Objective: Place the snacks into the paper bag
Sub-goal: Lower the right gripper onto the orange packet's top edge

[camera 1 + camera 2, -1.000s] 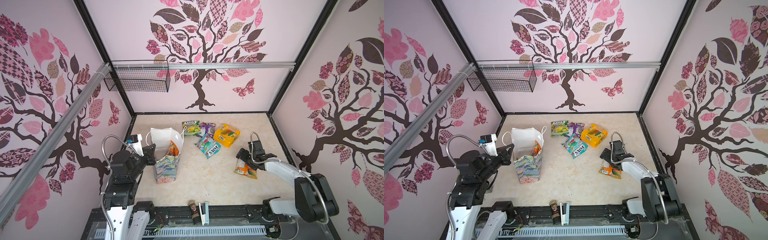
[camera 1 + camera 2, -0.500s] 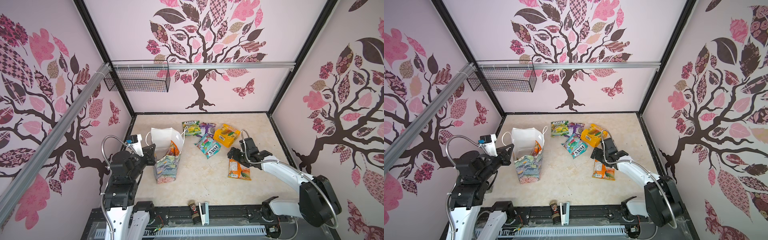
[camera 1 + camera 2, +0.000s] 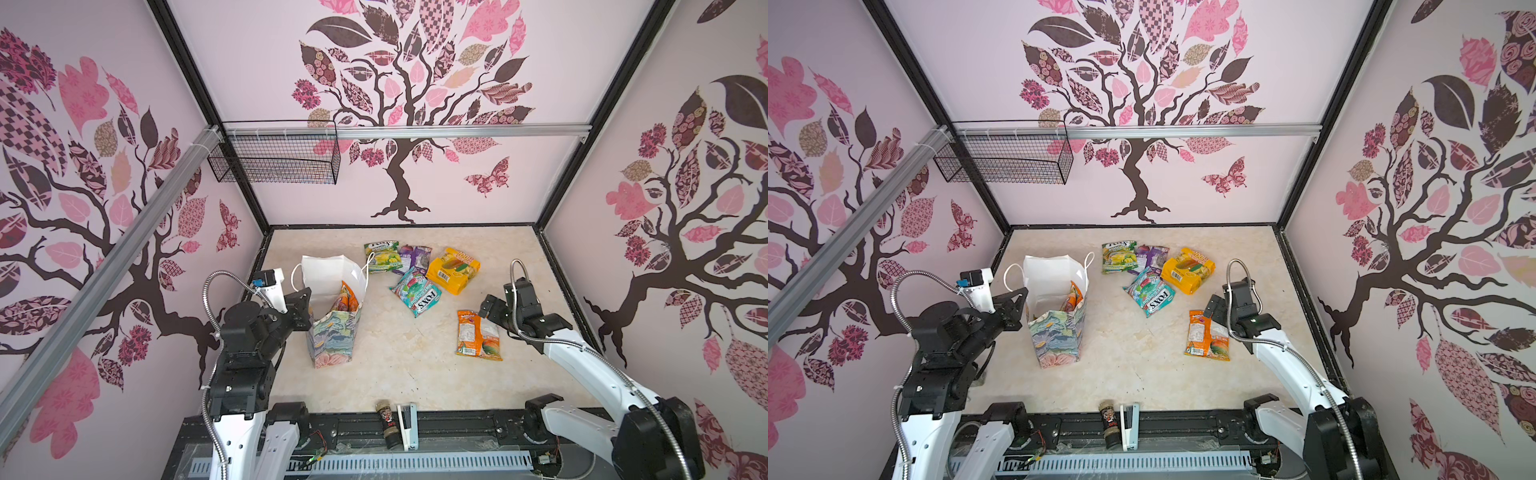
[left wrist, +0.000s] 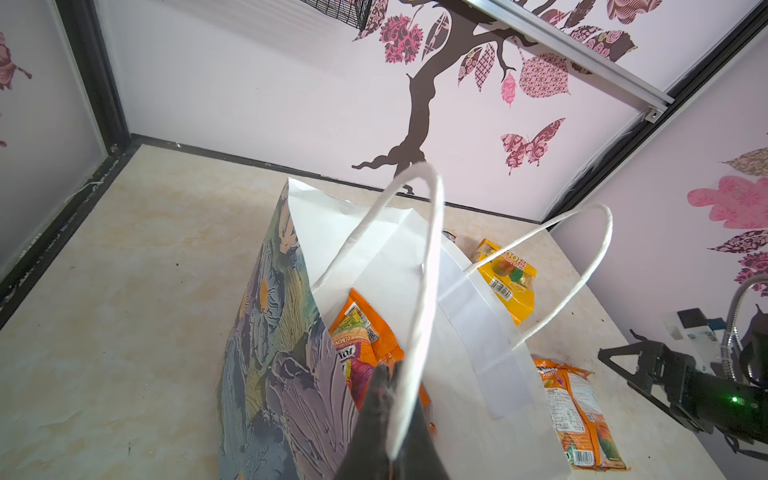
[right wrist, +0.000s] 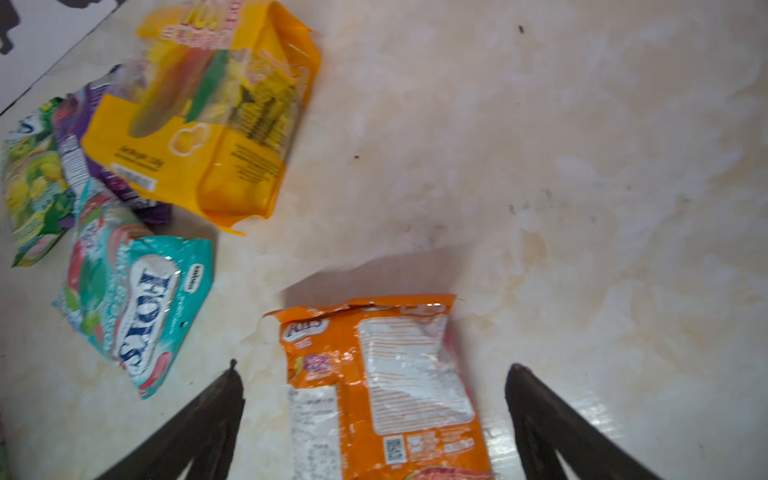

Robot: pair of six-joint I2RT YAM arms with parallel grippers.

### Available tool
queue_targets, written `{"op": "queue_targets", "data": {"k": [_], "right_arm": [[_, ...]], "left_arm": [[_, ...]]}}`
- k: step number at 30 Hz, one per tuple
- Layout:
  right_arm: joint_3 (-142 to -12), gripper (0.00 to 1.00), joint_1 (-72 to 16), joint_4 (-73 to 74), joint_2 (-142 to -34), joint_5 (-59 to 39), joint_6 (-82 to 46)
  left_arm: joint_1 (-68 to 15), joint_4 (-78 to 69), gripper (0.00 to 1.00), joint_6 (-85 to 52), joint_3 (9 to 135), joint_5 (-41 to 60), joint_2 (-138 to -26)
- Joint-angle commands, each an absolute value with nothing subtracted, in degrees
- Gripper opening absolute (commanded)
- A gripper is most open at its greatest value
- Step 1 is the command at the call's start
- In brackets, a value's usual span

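Right wrist view: the right gripper (image 5: 374, 363), jaws wide open, straddles the orange packet (image 5: 374, 399) right of the paper bag (image 3: 332, 336), whose handle (image 4: 432, 249) the left gripper (image 4: 388, 370) pinches shut; next, I judge, lower and close.

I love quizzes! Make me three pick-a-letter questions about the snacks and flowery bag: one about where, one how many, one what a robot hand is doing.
1. Where is the orange plastic packet nearest the right gripper? A) in a black wire basket B) flat on the beige marbled tabletop C) held in the air
2. How many glossy packets lie outside the floral paper bag? A) two B) eight C) five
3. The right gripper is: A) open and empty B) shut on a packet C) shut on the bag

1 B: it lies flat there. 2 C: green-yellow, purple, yellow, teal, orange. 3 A: jaws wide apart, gripping nothing.
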State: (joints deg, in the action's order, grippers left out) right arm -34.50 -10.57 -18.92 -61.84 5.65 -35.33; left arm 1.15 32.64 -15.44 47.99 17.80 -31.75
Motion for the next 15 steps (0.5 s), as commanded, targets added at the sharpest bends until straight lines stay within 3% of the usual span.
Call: {"op": "queue_targets", "data": {"k": [1, 15], "right_arm": [[-31.69, 0.99, -6.16, -12.56, -60.51, -1.36, -33.49], [-29.89, 0.85, -5.50, -2.94, -70.84, -7.42, -33.06]], "left_arm": [[1.34, 31.47, 0.00, -15.56, 47.10, 17.69, -31.28], [1.36, 31.86, 0.00, -15.38, 47.02, 17.40, -31.46]]}}
